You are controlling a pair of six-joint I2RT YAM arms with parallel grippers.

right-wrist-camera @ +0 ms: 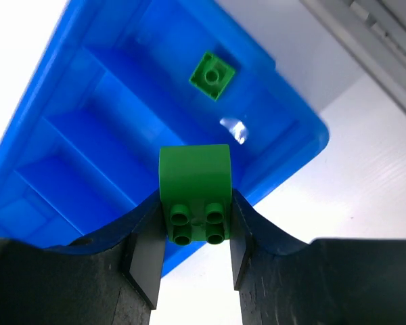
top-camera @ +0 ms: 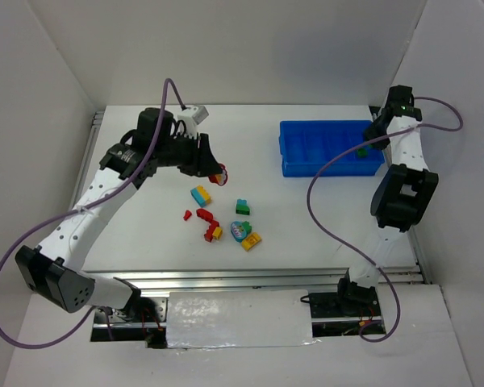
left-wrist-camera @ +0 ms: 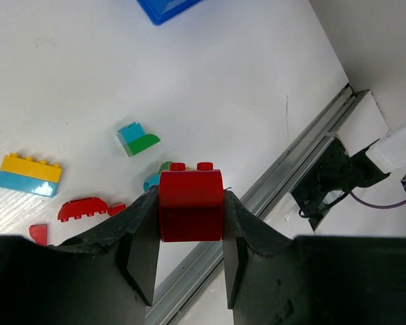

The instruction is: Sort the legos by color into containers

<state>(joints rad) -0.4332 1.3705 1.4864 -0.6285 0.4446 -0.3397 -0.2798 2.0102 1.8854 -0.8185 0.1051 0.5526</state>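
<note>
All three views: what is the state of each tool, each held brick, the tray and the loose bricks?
left tool: shut on the red brick, held above the table.
right tool: shut on the green brick, held at the tray.
tray: a small green piece lies in one compartment.
loose bricks: lying unsorted on the table.

About eleven legos [top-camera: 200, 195], one tray [top-camera: 294, 167], two arms [top-camera: 81, 218].
</note>
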